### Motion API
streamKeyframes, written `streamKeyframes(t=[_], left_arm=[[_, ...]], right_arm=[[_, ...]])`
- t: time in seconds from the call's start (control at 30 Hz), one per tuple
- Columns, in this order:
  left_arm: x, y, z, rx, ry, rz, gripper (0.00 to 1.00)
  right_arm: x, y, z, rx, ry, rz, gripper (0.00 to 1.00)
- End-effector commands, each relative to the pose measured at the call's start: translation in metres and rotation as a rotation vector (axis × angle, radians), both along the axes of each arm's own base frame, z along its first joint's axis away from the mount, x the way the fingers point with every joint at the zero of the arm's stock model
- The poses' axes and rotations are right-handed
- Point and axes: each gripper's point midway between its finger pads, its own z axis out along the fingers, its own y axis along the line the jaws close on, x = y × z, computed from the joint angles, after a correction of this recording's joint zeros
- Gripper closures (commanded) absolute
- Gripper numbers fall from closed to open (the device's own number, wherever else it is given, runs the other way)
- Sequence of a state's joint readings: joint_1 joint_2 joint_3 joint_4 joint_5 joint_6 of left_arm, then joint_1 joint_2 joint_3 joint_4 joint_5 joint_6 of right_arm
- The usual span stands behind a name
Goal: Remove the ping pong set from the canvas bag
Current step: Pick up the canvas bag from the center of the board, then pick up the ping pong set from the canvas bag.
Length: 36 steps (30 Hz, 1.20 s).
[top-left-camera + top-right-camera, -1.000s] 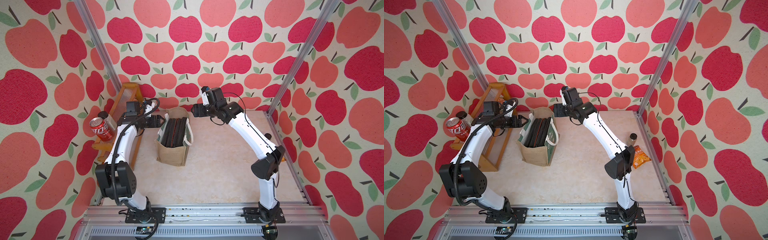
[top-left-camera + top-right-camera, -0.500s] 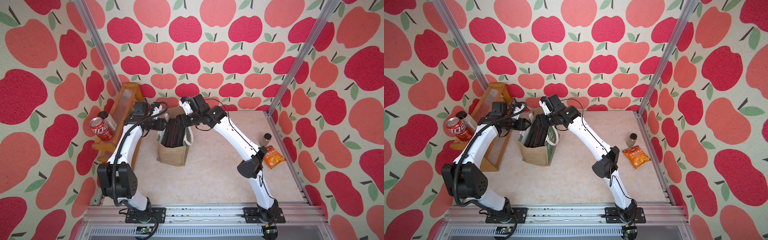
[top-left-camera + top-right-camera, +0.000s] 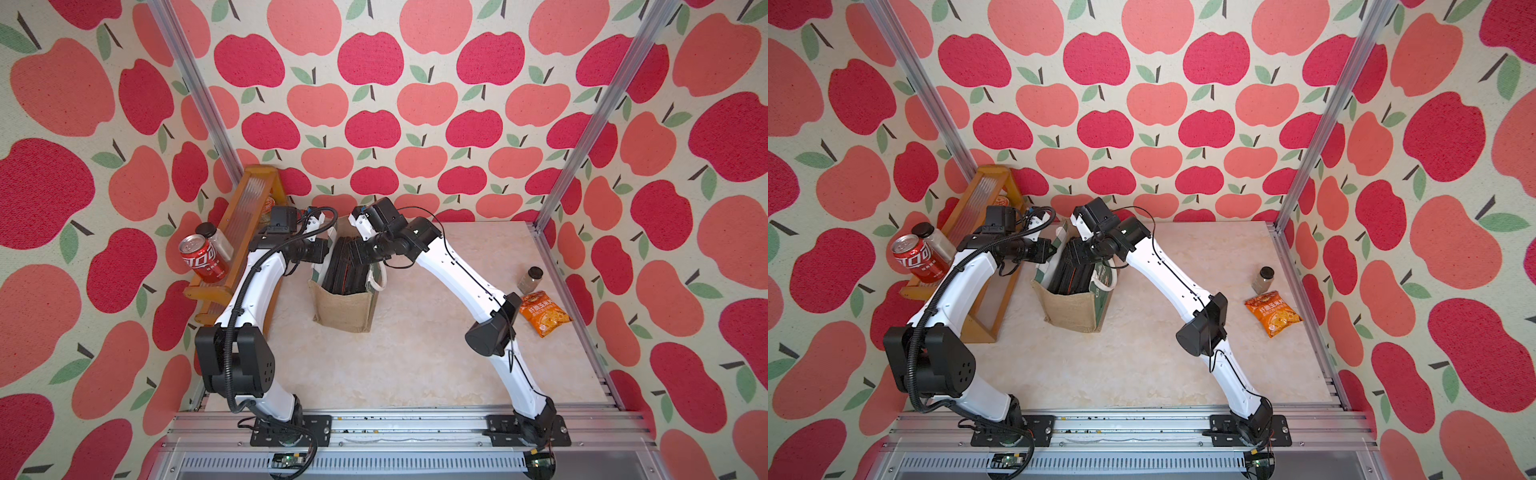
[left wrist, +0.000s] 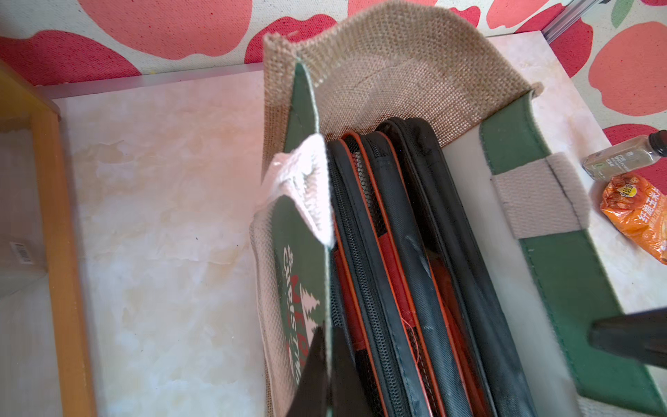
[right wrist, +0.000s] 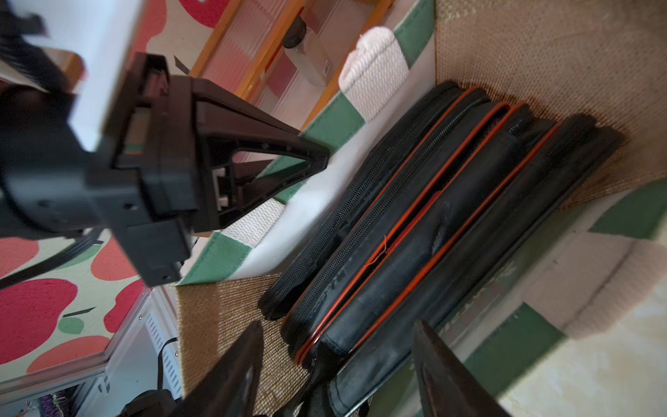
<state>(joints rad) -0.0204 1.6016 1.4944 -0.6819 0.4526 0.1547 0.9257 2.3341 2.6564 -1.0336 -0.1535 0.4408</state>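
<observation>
Standing on edge inside the canvas bag (image 3: 343, 309), the ping pong set (image 5: 415, 224) has not left it yet: black zipped cases with orange piping, packed side by side and filling the bag's mouth.

What changed over the last second is the hold on the bag. The left gripper (image 4: 326, 364), whose jaws were wide and clear of the bag a moment ago, has now pinched down on the top edge of the green-and-white side panel, one finger outside the wall and one inside, right against the nearest case. The right gripper (image 5: 335, 368) has swung in from the right of the bag and dropped to its mouth; its jaws have narrowed a little but remain spread, straddling the end of the cases directly ahead of its fingertips, grasping nothing so far.

I judge the bag is now anchored, so a pull on the set should not drag the bag along. What remains is for the right jaws to close on a case and draw it upward.

Well off to the right gripper's outer side lie a snack packet (image 3: 544, 311) and a small bottle (image 3: 530, 280); behind the left gripper stands a wooden rack (image 3: 249, 208) carrying a red can (image 3: 203, 257).
</observation>
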Motion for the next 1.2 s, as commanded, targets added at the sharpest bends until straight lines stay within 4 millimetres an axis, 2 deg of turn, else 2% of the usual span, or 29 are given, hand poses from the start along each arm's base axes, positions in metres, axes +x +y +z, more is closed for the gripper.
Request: streamKeyframes(t=[0.0, 0.13, 0.3, 0.4, 0.57, 0.77, 0.93, 1.17], left_arm=[[-0.005, -0.007, 0.005, -0.021, 0.004, -0.016, 1.00], [-0.009, -0.013, 0.008, -0.032, -0.013, -0.027, 1.00], [-0.016, -0.028, 0.010, 0.001, -0.034, -0.069, 1.00], [-0.019, -0.039, 0.011, 0.028, -0.044, -0.098, 1.00], [-0.021, -0.047, 0.014, 0.026, -0.046, -0.114, 1.00], [-0.022, -0.054, 0.020, 0.018, -0.051, -0.124, 1.00], [-0.023, -0.061, 0.027, 0.006, -0.054, -0.137, 1.00], [-0.024, -0.066, 0.034, 0.006, -0.056, -0.149, 1.00]], right_arm=[[0.007, -0.019, -0.029, -0.129, 0.028, -0.077, 0.33], [0.021, -0.048, -0.047, -0.252, 0.024, -0.162, 0.33], [0.030, -0.061, -0.051, -0.297, 0.005, -0.209, 0.32], [0.031, -0.061, -0.055, -0.288, 0.030, -0.214, 0.32], [0.028, -0.046, -0.058, -0.235, 0.063, -0.185, 0.33], [0.032, -0.054, -0.072, -0.287, 0.076, -0.207, 0.35], [0.031, -0.054, -0.082, -0.305, 0.092, -0.201, 0.43], [0.040, -0.076, -0.099, -0.394, 0.095, -0.248, 0.51]])
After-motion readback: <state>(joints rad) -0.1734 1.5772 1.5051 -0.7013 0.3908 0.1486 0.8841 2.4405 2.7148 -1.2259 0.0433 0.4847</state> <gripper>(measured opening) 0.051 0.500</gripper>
